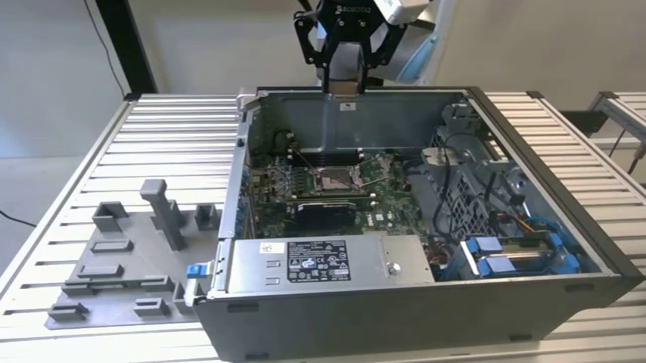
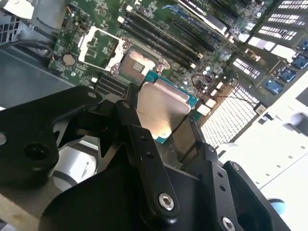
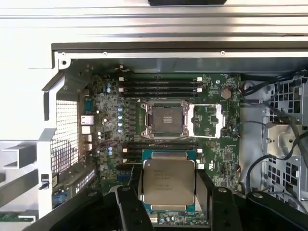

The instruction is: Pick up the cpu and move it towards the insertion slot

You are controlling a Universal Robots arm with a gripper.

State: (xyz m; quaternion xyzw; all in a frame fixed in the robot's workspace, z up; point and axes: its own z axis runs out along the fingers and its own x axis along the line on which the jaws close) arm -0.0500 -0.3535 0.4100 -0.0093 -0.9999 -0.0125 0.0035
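Note:
My gripper point(image 1: 343, 85) hangs above the back wall of the open computer case, shut on the cpu point(image 1: 346, 92). In both wrist views the cpu point(image 3: 168, 180) point(image 2: 161, 108) is a flat silvery square on a green-edged base, clamped between the black fingers point(image 3: 126, 204) point(image 2: 139, 139) of my gripper point(image 3: 169, 186) point(image 2: 161, 116). The insertion slot point(image 1: 333, 179) point(image 3: 166, 119) point(image 2: 136, 67) lies on the green board inside the case, its metal frame flipped open point(image 3: 207, 120). The cpu is held apart from the slot, well above the board.
The case's walls point(image 1: 353, 117) ring the board. A silver box with a white label point(image 1: 313, 261) sits at the case's front, blue drive brackets point(image 1: 515, 253) on the exterior view's right. Grey fixture blocks point(image 1: 131, 257) stand on the slatted table point(image 1: 172, 144) on the exterior view's left.

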